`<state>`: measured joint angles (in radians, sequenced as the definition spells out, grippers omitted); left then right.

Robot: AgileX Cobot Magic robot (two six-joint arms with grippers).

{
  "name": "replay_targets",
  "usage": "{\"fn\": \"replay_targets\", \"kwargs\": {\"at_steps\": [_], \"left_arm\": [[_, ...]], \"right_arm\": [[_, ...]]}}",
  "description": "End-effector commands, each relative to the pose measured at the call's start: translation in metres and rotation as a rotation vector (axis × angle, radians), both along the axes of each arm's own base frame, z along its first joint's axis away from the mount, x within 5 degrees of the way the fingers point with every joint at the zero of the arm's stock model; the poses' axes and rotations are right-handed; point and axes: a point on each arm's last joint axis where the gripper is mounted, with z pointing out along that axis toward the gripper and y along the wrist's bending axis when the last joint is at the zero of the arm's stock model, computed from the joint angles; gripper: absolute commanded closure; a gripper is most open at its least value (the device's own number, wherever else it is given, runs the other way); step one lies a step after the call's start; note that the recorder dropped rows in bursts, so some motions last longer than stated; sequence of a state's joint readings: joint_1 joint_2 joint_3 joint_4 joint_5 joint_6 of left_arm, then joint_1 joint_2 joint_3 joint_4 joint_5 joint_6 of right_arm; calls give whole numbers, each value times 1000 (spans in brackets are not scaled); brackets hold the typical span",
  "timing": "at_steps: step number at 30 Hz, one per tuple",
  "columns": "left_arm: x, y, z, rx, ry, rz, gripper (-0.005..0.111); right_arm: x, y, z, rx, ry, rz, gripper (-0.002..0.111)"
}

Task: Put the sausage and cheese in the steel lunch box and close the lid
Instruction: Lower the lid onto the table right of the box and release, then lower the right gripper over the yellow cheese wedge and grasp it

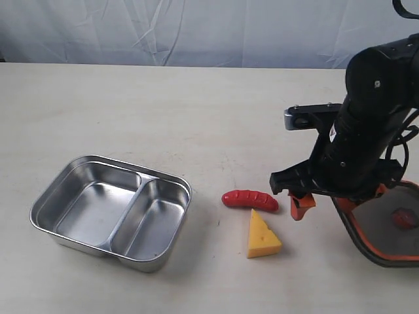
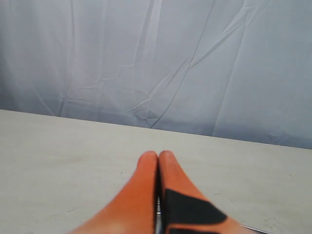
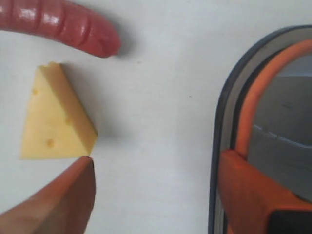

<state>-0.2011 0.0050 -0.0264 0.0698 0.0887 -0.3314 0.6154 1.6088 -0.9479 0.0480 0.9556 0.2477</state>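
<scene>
The red sausage [image 1: 249, 199] [image 3: 63, 24] lies on the table, and the yellow cheese [image 1: 263, 237] [image 3: 53, 117] sits just in front of it. The steel lunch box [image 1: 91, 212] stands empty at the left. At the far right lies the dark lid [image 1: 386, 235] [image 3: 229, 97], its orange seal rim showing. My right gripper [image 3: 156, 170] hangs open over bare table between the cheese and the lid. One of its fingers [image 1: 301, 205] is by the cheese's corner, the other over the lid's edge. My left gripper [image 2: 158, 157] is shut on nothing and shows only in its own wrist view.
A pale wrinkled curtain [image 1: 196, 29] backs the table's far edge. The right arm's dark body [image 1: 366, 124] rises above the lid and covers part of it. Bare tabletop [image 1: 216, 118] stretches between the lunch box and the food toys.
</scene>
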Motion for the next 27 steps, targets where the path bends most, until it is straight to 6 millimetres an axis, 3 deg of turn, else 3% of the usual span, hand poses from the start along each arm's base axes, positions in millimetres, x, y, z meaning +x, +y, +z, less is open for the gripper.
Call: {"fn": "replay_targets", "kwargs": {"at_steps": [1,10,14,18,20,24,26,27], "left_arm": [[0,0,0,2,-10,1,107],[0,0,0,2,-10,1,107],[0,0,0,2,-10,1,107],[0,0,0,2,-10,1,107],[0,0,0,2,-10,1,107],[0,0,0,2,-10,1,107],[0,0,0,2,-10,1,107],[0,0,0,2,-10,1,107]], "right_arm": [[0,-6,0,-78,8,12,41],[1,-20,1,-242,0,89,41],[1,-18,1,-215,-1,79,41],[-4,-5,-1,-69,52,122,41],[-2,-7,-1,-94,36,115,42],[-3,-20,1,-242,53,59,58],[-9,-16,0,-199,107,25,66],[-8,-8,-5,-92,79,32,71]]}}
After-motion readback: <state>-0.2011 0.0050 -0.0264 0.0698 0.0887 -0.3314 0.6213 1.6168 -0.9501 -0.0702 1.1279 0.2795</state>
